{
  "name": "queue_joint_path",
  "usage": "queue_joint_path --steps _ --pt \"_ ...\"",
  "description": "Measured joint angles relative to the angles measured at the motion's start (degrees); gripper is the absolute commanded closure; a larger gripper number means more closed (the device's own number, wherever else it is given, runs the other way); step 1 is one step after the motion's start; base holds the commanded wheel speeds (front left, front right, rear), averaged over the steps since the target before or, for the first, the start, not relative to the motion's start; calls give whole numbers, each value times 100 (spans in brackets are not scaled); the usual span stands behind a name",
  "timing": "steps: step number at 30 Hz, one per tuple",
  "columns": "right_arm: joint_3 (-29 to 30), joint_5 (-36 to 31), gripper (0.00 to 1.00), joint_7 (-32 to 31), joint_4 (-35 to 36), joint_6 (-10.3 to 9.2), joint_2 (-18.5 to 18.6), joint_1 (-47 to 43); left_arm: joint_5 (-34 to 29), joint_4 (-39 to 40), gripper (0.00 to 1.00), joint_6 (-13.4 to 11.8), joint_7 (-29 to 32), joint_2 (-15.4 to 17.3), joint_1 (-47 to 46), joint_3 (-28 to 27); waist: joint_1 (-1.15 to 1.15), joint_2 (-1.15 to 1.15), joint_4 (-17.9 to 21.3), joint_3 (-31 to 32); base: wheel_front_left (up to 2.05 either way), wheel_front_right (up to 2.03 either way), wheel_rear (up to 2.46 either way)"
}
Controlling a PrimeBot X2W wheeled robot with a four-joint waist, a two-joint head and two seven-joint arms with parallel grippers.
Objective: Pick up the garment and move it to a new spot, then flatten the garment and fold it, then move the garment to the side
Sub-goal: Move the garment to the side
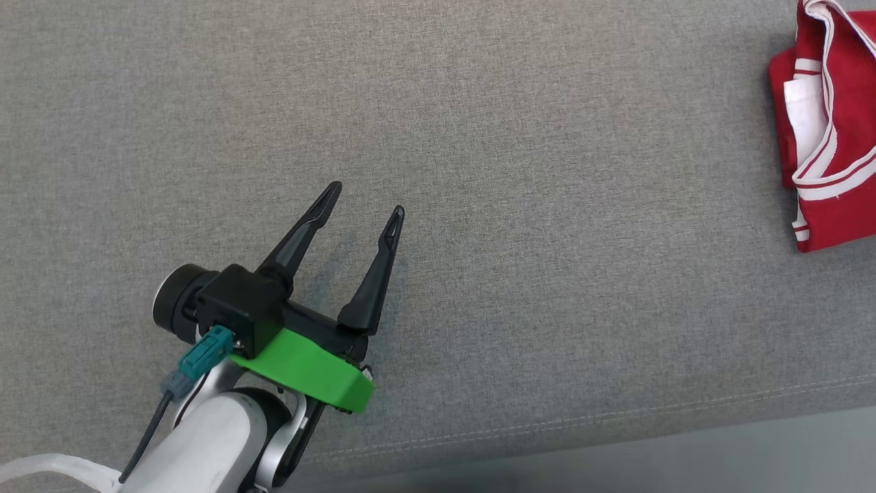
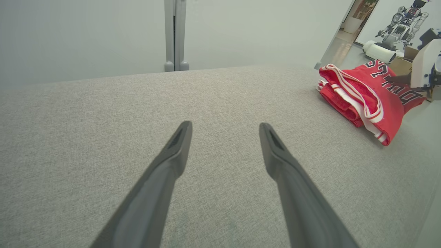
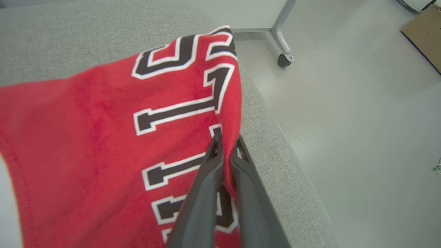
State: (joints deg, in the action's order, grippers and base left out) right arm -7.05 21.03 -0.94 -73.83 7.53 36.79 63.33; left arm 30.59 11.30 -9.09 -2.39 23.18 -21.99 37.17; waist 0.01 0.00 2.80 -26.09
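A desk covered in plain grey woven cloth fills the room's foreground, with a pale, smooth floor beyond its stitched front edge. Nearest the robot, at the lower left, its left gripper hovers over bare cloth, its two long dark fingers spread wide apart with nothing between them. A green collar and a teal cable plug sit at its wrist.

Further away, at the desk's right edge, lies a folded red jersey with white trim and black, white-edged lettering. It is well apart from the left gripper. The right gripper has its fingers pinched together on the jersey's outer edge, red cloth caught between them just beside the desk's rim.

Farthest off stand a pale wall, a grey post behind the desk and, to the right of a doorway, another white robot.
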Motion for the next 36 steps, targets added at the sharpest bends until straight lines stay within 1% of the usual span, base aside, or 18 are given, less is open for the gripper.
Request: queue_joint_path --steps 1,2,3,4,12,16,21,25,30,35,36 --pt "113 -70 100 5 2 1 -15 -10 -3 12 0 -3 5 8 -3 1 0 0 7 8 0 0 0" --pt "212 -148 82 12 2 1 -24 -25 -14 23 0 -8 10 12 -7 3 -1 0 14 15 0 0 0" --pt "314 -236 56 31 2 1 -25 -52 -22 33 0 -10 14 14 -9 7 0 0 20 23 0 0 0" --pt "411 -344 0 35 2 0 -34 -84 -22 38 0 -19 26 16 -11 9 -1 0 27 32 0 0 0" --pt "989 -1122 0 143 -1 0 -264 -91 18 -11 0 -52 2 26 -4 9 0 0 99 196 0 0 0" --pt "1029 -1359 0 292 3 0 -488 -43 89 -68 0 -59 -58 29 31 -23 -1 0 141 318 0 0 0" --pt "947 -1424 0 517 160 0 -749 39 208 -194 0 -59 -187 20 115 -122 -1 0 183 544 0 0 0" --pt "687 -1350 0 660 405 0 -940 34 374 -322 0 -80 -337 36 177 -315 -1 0 190 776 0 0 0" --pt "214 -1040 0 744 877 0 -1068 -43 566 -463 0 -145 -486 223 291 -679 -1 0 145 1095 0 0 0" --pt "-278 -490 0 788 1519 0 -1113 -312 898 -590 0 -203 -636 297 472 -1024 -1 0 28 1412 0 0 0" --pt "-476 -218 0 786 1824 0 -1106 -515 955 -655 0 -252 -653 337 533 -1148 -1 0 -39 1534 0 0 0"
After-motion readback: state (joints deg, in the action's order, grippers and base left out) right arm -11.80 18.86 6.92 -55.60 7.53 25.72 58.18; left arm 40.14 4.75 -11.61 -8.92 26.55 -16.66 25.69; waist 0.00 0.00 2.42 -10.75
